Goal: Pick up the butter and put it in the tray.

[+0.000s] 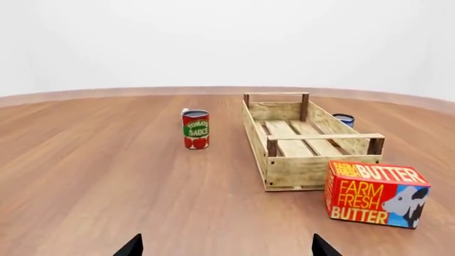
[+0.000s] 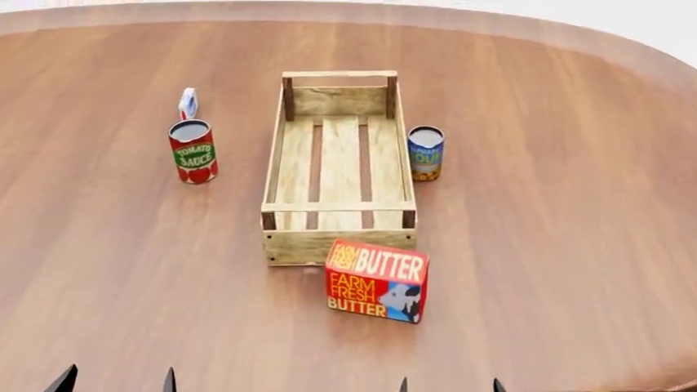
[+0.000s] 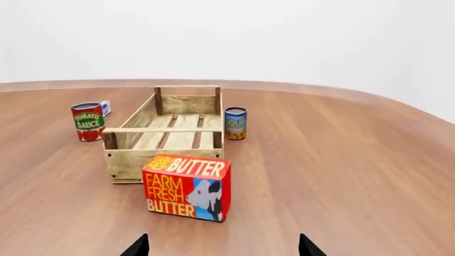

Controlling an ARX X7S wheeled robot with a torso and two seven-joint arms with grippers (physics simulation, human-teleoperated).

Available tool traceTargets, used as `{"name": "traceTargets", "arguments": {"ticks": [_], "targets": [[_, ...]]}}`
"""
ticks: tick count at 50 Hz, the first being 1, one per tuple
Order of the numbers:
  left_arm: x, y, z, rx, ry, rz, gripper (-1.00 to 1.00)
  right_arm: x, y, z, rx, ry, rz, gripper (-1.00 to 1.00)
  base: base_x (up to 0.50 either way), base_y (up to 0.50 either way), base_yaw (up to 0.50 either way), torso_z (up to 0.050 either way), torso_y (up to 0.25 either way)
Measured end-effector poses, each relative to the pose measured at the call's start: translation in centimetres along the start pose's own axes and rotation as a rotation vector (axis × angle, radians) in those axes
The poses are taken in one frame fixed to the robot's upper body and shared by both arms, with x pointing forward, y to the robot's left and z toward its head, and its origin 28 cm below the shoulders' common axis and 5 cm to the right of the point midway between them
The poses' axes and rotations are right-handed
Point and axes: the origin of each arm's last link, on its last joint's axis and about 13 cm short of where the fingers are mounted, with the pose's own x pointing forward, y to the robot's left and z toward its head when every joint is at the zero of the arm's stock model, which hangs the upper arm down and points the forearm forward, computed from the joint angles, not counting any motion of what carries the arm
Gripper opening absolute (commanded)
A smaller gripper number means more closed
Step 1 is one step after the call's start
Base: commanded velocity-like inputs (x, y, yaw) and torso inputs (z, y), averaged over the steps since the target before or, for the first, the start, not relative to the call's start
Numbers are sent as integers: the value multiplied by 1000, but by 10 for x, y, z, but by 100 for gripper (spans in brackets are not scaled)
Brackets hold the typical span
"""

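Note:
The butter (image 2: pixel 377 281) is a red-orange carton with "FARM FRESH BUTTER" lettering and a cow picture. It stands on the table just in front of the near right corner of the tray (image 2: pixel 339 245); it also shows in the left wrist view (image 1: pixel 375 193) and the right wrist view (image 3: pixel 186 186). The tray, a long light-wood crate, also shows in both wrist views (image 1: pixel 299 170) (image 3: pixel 128 160). My left gripper (image 2: pixel 116 382) and right gripper (image 2: pixel 449 385) are both open and empty at the near edge, only their fingertips showing. The butter is ahead of the right gripper.
A tomato sauce can (image 2: pixel 193 151) stands left of the tray, with a small white-blue-red carton (image 2: pixel 188 103) behind it. A blue soup can (image 2: pixel 425 153) stands by the tray's right side. The round wooden table's edge (image 2: pixel 654 65) curves at far right.

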Motion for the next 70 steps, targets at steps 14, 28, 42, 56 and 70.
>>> {"name": "traceTargets", "arguments": {"ticks": [14, 28, 42, 56, 70], "targets": [[0, 0, -1, 1, -1, 0, 100, -2, 1, -2, -8, -1, 17, 100, 500, 0, 0, 0, 0], [0, 0, -1, 2, -2, 1, 100, -2, 1, -3, -14, -1, 24, 100, 500, 0, 0, 0, 0], [0, 0, 0, 3, -2, 1, 100, -2, 2, -3, -21, -1, 29, 100, 500, 0, 0, 0, 0], [1, 0, 0, 2, -3, 1, 100, -1, 2, -3, -20, 5, 23, 100, 321, 0, 0, 0, 1], [0, 0, -1, 1, -1, 2, 100, 0, 3, -2, 10, 45, 11, 100, 0, 0, 0, 0, 0]]}}
